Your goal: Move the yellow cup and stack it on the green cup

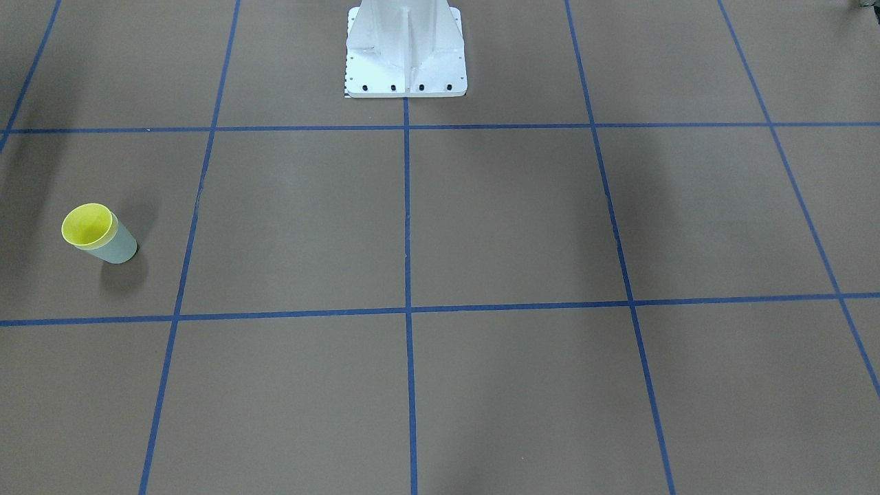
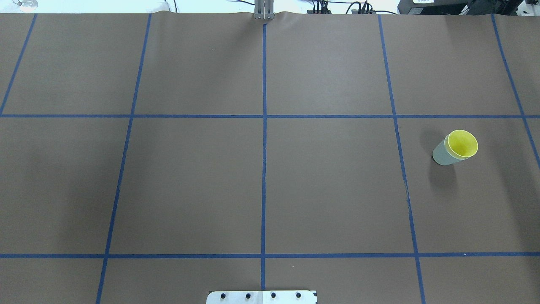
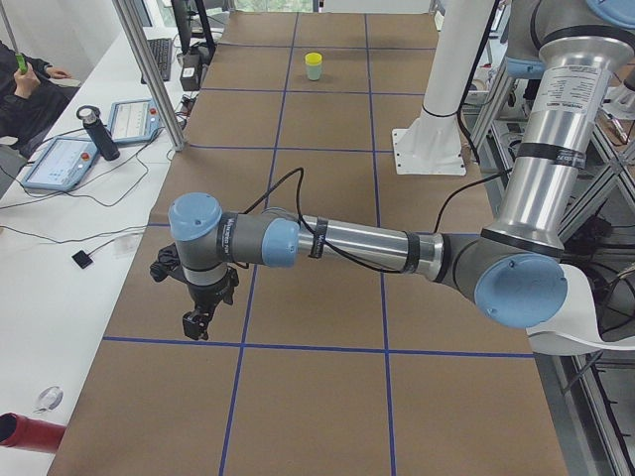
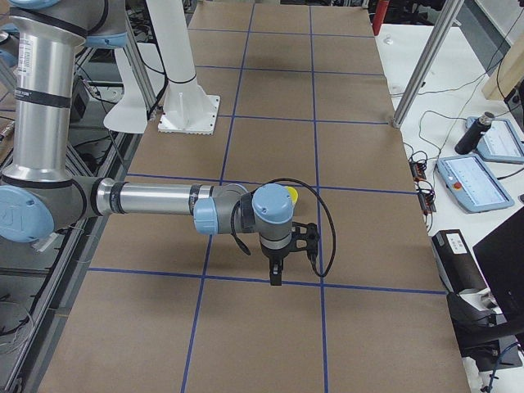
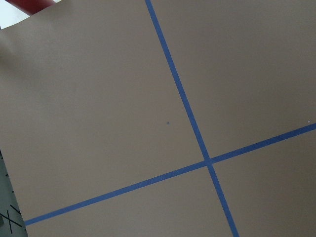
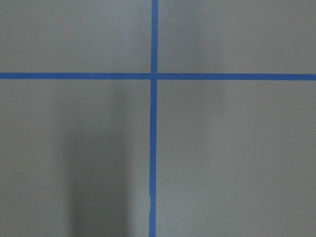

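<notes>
standing upright on the brown table (image 2: 329, 185), the yellow cup (image 1: 87, 224) is seen nested inside the green cup (image 1: 117, 245), with only its rim and inner wall shown above the mint-green shell. the pair is placed on the robot's right side, in the middle row of squares marked by the blue tape lines (image 2: 264, 169), and well apart from the white pedestal (image 1: 405, 51). neither cup is touched by anything.

and over to the arms: the left gripper (image 3: 196, 324) is hung above the table towards the robot's left end, pointed down, near a crossing of 2 tape lines. it is caught only by the side camera, and its jaws are wide open. the right gripper (image 4: 276, 277) is likewise pointed down, just above a tape line in the right side view, with a sliver of yellow glimpsed past its wrist. here, though, wide or narrow cannot be told. from both wrist cameras only brown surface and 1 blue tape crossing each are shown.
</notes>
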`<state>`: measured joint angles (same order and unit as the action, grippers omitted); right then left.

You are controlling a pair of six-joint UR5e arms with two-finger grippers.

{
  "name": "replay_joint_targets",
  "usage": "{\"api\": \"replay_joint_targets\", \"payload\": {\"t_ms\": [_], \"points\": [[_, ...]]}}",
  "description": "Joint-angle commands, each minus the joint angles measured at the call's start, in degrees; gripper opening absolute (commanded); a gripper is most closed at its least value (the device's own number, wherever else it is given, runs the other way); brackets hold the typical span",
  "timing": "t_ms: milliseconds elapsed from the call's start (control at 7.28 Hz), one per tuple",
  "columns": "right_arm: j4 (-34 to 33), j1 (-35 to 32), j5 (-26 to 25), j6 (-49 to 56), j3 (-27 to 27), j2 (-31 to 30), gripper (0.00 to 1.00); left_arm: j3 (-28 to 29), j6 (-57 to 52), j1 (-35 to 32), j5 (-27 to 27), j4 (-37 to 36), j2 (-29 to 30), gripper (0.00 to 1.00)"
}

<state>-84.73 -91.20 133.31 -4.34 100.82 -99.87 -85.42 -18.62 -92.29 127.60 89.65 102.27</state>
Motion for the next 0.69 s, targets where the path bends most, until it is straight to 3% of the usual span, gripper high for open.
{"api": "replay_joint_targets", "payload": {"t_ms": [0,275,550], "points": [[0.01,-1.7,0.36,-0.32,0.68,-0.41,0.99,0.95,0.08,0.0,0.02,7.34,-4.24,1.0],[-0.69,-1.7,0.55,-1.02,0.95,-0.5,0.99,0.26,0.34,0.01,0.19,9.75,-7.69,1.0],[-3.14,-1.7,2.2,-2.94,2.09,-1.38,0.99,-2.98,7.34,0.01,4.03,8.96,-8.48,1.0]]}}
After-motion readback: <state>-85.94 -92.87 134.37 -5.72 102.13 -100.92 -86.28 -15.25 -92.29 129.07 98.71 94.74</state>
